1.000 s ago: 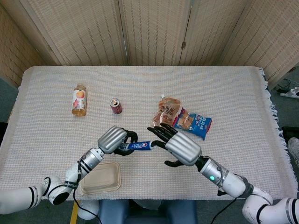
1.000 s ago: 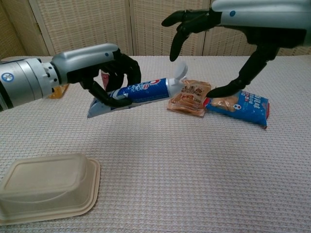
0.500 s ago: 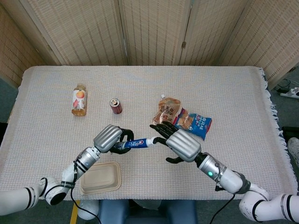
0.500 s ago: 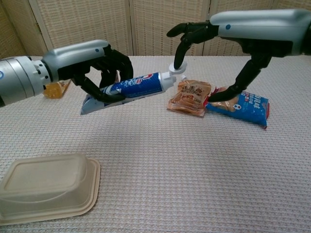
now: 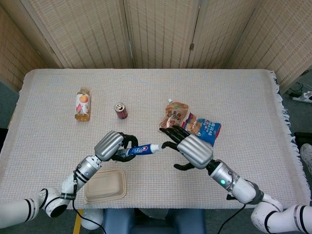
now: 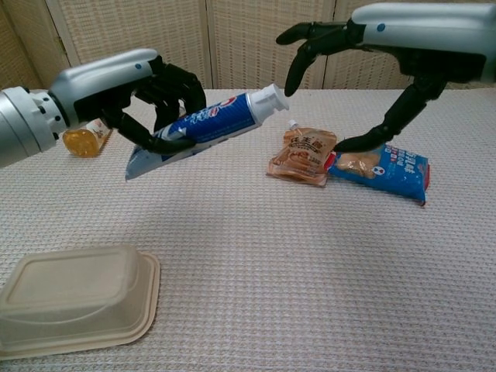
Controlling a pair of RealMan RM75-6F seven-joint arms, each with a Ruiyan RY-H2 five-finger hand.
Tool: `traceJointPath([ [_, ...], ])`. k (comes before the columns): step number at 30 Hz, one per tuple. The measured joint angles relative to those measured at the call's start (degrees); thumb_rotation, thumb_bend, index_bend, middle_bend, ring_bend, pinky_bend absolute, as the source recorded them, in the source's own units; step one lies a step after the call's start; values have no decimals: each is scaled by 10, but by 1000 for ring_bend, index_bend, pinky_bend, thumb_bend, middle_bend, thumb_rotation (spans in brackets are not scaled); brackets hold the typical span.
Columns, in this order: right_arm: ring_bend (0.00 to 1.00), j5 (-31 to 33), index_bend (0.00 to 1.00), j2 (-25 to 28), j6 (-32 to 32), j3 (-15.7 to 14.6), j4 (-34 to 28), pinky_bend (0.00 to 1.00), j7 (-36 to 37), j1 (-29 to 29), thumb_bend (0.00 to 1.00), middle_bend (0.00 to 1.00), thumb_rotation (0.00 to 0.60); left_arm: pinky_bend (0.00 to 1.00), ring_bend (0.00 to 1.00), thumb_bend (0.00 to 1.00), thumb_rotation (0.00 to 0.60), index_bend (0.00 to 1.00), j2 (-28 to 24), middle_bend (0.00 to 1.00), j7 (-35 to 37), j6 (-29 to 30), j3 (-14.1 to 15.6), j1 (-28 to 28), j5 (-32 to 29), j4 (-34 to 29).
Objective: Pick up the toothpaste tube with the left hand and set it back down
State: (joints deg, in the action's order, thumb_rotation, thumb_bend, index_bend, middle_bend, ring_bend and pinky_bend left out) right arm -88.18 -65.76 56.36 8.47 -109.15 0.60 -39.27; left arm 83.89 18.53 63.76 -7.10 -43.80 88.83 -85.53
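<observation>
Left hand [image 6: 147, 97] grips the toothpaste tube [image 6: 203, 128] around its middle, fingers wrapped over the top and thumb under it. Tube is off the table [image 5: 146, 92], held in the air, tilted: white cap up toward the centre of the chest view, crimped tail down toward the left. Head view puts the same tube [image 5: 139, 150] just below centre frame, cap pointing right.

Right hand [image 6: 353, 46] holds nothing. Fingers are spread and curved downward, upper right of the chest view, with the fingertips near the cap but apart from it as far as I can tell. One dark finger reaches down toward the blue snack packet [image 6: 384, 167]; contact there cannot be judged.

Progress, as a judgement: pick-up half looks done, since the tube is clear of the cloth and held firmly. Set-down half is left: lower the tube to the table, open the fingers, withdraw the hand.

Other items on the table:
- orange snack pouch [image 6: 302, 155] centre right of the chest view, touching the blue packet
- beige lidded container [image 6: 74, 298] lower left
- juice bottle [image 5: 82, 104] lying at left in the head view
- small red can [image 5: 121, 110] left of centre

Bare cloth lies below the tube, between container and pouch, so a landing spot seems available
</observation>
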Motion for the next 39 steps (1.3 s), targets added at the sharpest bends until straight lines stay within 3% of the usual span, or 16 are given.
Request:
traceJointPath([
  [3, 0, -18, 227, 6, 27, -1, -5, 0, 40, 9, 270, 16, 600, 623, 684, 826, 600, 733, 7, 752, 1, 18, 3, 5, 10, 4],
  [6, 0, -33, 57, 6, 44, -2, -6, 0, 89, 14, 270, 5, 576, 623, 684, 826, 600, 733, 18, 752, -1, 36, 8, 9, 28, 6],
  [8, 0, -40, 1, 2, 48, -3, -6, 0, 124, 13, 264, 0, 481, 622, 684, 826, 600, 733, 24, 752, -6, 40, 10, 9, 33, 3],
  [11, 0, -45, 0, -9, 50, -3, -6, 0, 178, 9, 204, 0, 342, 621, 684, 826, 600, 733, 27, 752, -15, 39, 8, 7, 34, -3],
  [14, 0, -47, 0, -26, 51, -2, -3, 0, 230, 2, 160, 0, 271, 621, 684, 826, 600, 733, 29, 752, -20, 36, 5, 5, 29, -9],
  [25, 0, -40, 0, -117, 63, 7, 46, 0, 296, -20, 150, 0, 252, 621, 684, 828, 600, 733, 41, 752, -5, 32, -8, 0, 14, -14],
  [39, 0, -37, 0, -149, 80, 10, 79, 0, 356, -29, 151, 0, 250, 620, 684, 830, 600, 733, 47, 752, 19, 42, -12, 0, 15, -1],
])
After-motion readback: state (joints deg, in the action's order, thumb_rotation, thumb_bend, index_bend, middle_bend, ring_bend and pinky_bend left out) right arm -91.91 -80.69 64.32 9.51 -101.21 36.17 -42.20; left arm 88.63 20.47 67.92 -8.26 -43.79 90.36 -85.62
